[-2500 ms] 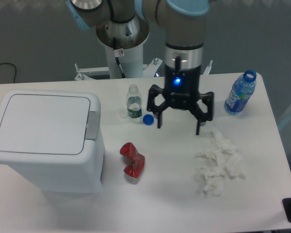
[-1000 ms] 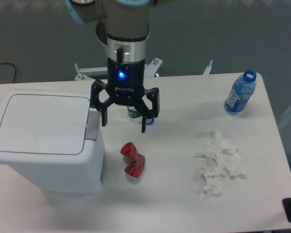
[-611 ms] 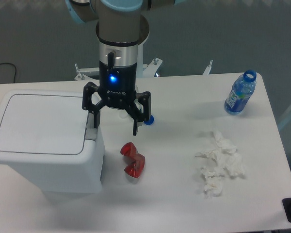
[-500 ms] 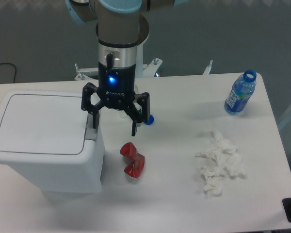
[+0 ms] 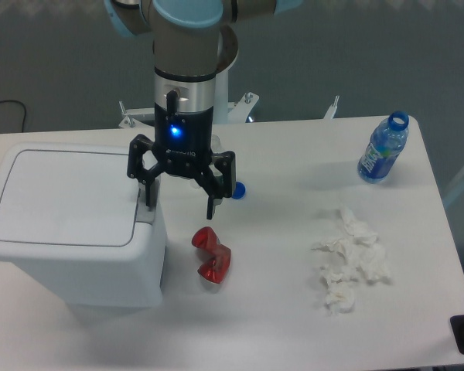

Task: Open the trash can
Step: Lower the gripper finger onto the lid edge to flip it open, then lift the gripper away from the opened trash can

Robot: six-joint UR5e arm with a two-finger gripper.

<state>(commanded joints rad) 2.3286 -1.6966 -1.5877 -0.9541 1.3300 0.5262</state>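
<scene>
The trash can (image 5: pixel 69 224) is a large white boxy bin at the left of the table, its flat lid (image 5: pixel 66 197) lying shut. A grey push tab (image 5: pixel 144 210) sits on the lid's right edge. My gripper (image 5: pixel 179 205) hangs open right of the bin, pointing down. Its left finger (image 5: pixel 148 194) stands over the grey tab, touching or just above it; I cannot tell which. Its right finger (image 5: pixel 210 204) is above the table, with nothing between the two.
A crumpled red cup (image 5: pixel 210 254) lies just below the gripper. A blue cap (image 5: pixel 237 189) sits behind it. A blue water bottle (image 5: pixel 383 148) stands at the far right, and crumpled white tissues (image 5: pixel 349 259) lie at the right front.
The gripper has travelled left from the table's middle to the bin's right edge, staying open. In the last half second it only crept slightly left. The lid has not moved.
</scene>
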